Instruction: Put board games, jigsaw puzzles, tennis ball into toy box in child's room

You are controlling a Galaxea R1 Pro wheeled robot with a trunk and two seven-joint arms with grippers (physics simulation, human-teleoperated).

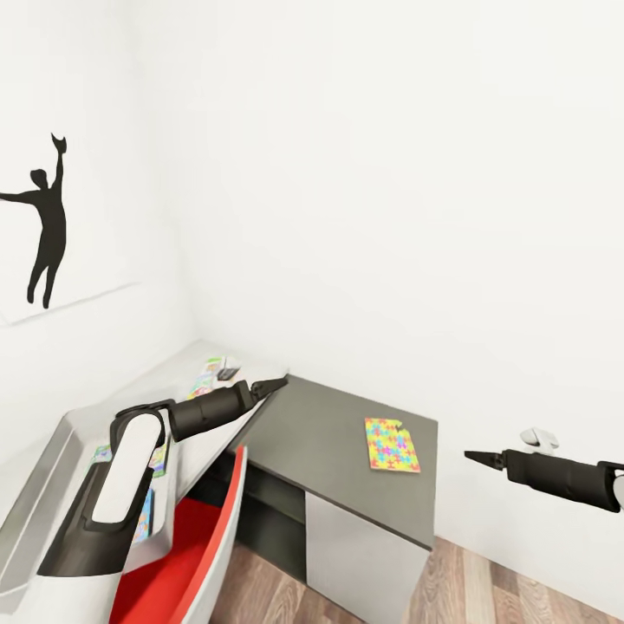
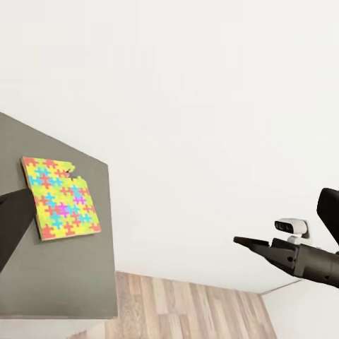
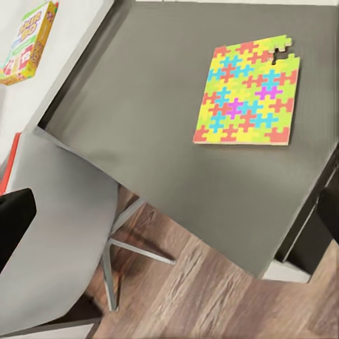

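Note:
A colourful jigsaw puzzle (image 1: 392, 445) lies flat on the dark grey table (image 1: 329, 433); it also shows as the puzzle (image 2: 60, 198) and the puzzle (image 3: 247, 92) in the wrist views. My left gripper (image 1: 269, 384) hovers over the table's far left corner, open and empty. My right gripper (image 1: 475, 456) hangs in the air to the right of the table, past its edge, open and empty; in the left wrist view it appears as the right gripper (image 2: 244, 242). Colourful board game boxes (image 1: 206, 378) lie on the pale surface to the left. One such box (image 3: 28, 41) shows in the right wrist view.
A chair (image 1: 186, 537) with a red seat and pale back stands below my left arm, against the dark table. More colourful boxes (image 1: 154, 459) lie under that arm on the pale surface (image 1: 52, 451). White walls close the corner. Wooden floor (image 1: 485, 581) lies to the right.

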